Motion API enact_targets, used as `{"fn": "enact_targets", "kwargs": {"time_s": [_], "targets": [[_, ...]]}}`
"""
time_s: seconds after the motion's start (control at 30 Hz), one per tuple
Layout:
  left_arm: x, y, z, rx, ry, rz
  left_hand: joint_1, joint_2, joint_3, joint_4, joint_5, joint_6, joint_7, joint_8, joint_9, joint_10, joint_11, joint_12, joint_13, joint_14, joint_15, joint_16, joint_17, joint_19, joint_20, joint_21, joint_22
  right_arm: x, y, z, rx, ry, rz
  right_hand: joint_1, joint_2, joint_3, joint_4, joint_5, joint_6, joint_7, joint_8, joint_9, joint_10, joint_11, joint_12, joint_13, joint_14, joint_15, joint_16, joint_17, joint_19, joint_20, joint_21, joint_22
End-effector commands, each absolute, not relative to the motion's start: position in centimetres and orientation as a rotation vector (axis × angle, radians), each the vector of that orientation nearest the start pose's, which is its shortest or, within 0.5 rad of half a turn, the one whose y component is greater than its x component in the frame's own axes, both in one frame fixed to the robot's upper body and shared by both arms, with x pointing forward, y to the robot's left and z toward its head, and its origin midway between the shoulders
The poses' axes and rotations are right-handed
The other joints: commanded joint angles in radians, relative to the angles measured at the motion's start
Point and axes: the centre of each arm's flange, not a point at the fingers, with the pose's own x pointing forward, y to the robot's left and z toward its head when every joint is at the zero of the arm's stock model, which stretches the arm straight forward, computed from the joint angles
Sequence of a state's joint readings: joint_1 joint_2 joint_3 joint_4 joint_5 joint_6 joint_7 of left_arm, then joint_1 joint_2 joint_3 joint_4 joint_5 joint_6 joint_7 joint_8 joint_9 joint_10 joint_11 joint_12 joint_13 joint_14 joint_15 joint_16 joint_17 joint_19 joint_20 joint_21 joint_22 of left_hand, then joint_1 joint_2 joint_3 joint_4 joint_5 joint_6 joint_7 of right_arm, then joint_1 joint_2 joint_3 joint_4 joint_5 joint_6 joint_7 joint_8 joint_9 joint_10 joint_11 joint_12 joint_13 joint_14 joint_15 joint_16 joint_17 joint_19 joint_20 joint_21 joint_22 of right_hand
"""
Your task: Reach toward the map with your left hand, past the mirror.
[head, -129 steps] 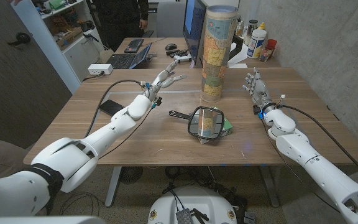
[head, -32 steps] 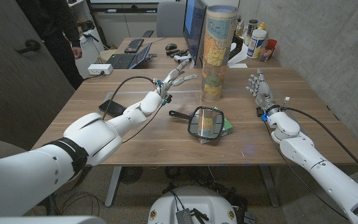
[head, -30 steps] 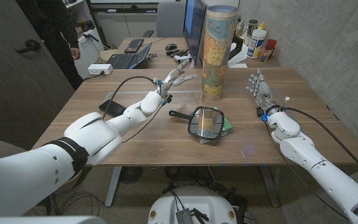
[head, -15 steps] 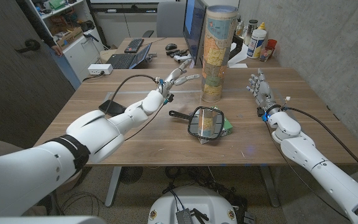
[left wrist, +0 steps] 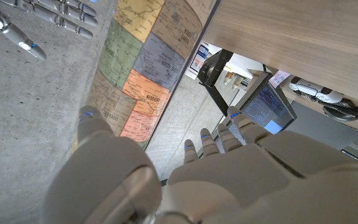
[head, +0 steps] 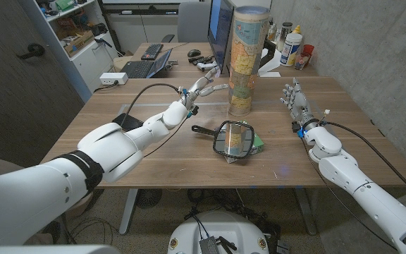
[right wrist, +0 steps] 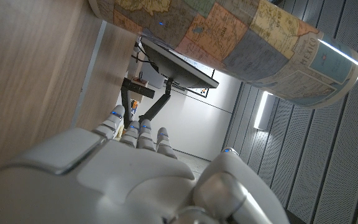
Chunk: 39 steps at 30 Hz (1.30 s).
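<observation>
Toward the upper middle of the frame, the left hand (head: 201,87) hovers with fingers spread and nothing held, just beside the rolled map (head: 249,60) standing upright on the table (head: 154,155). The mirror (head: 231,139) lies nearer, below it. I'd ease forward gently, since a hard nudge could topple the map.

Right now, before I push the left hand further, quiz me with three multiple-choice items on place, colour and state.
1. Where does the mirror lie?
A. nearer the robot than the rolled map
B. behind the map
C. on the laptop

2. What colour is the mirror's handle?
A. red
B. black
C. white

3. What is the left hand doing?
A. gripping the map
B. holding the mirror
C. holding nothing, fingers apart, short of the map

Answers: 1 A, the mirror is in front of the upright map; 2 B, the handle is dark; 3 C, a gap shows between fingertips and map.
</observation>
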State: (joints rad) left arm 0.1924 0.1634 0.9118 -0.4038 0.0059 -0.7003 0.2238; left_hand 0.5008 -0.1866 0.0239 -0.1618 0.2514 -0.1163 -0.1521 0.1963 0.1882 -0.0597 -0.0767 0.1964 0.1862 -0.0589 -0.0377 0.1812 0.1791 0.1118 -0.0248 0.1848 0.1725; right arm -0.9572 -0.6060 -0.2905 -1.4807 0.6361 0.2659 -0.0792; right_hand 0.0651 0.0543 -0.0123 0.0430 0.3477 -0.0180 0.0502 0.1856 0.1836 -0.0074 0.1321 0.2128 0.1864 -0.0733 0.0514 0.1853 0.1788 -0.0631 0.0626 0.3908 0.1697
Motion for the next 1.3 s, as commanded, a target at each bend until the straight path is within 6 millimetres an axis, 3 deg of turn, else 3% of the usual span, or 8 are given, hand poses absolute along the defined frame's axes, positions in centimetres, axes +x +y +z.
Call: {"fn": "enact_targets", "kwargs": {"time_s": [0.03, 1.3], "targets": [[71.6, 11.8, 6.3, 0.750, -0.832, -0.237, 0.013, -0.004, -0.010, -0.001, -0.004, -0.008, 0.001, 0.002, 0.005, -0.005, -0.001, 0.005, 0.003, -0.009, -0.031, 0.007, 0.002, 0.007, 0.001, 0.005, 0.000, 61.6, -32.3, -1.7, 0.001, -0.631, 0.108, 0.010, 0.003, -0.001, -0.001, 0.004, 0.004, 0.008, 0.007, 0.003, 0.001, 0.011, 0.003, 0.002, -0.010, 0.000, 0.001, 0.002, 0.008, 0.004, -0.006, 0.003], [71.5, 9.4, 6.6, 0.775, -0.828, -0.267, 0.024, 0.001, -0.057, 0.003, -0.010, -0.008, 0.002, 0.003, 0.005, -0.003, -0.001, 0.006, 0.003, -0.008, -0.033, 0.007, 0.002, 0.008, -0.001, 0.005, 0.001, 61.4, -32.9, -2.1, 0.011, -0.630, 0.097, 0.011, 0.005, -0.003, -0.003, 0.006, 0.003, 0.010, 0.007, 0.003, 0.000, 0.011, 0.002, 0.002, -0.010, 0.000, 0.001, 0.002, 0.012, 0.005, -0.020, 0.004]]}}
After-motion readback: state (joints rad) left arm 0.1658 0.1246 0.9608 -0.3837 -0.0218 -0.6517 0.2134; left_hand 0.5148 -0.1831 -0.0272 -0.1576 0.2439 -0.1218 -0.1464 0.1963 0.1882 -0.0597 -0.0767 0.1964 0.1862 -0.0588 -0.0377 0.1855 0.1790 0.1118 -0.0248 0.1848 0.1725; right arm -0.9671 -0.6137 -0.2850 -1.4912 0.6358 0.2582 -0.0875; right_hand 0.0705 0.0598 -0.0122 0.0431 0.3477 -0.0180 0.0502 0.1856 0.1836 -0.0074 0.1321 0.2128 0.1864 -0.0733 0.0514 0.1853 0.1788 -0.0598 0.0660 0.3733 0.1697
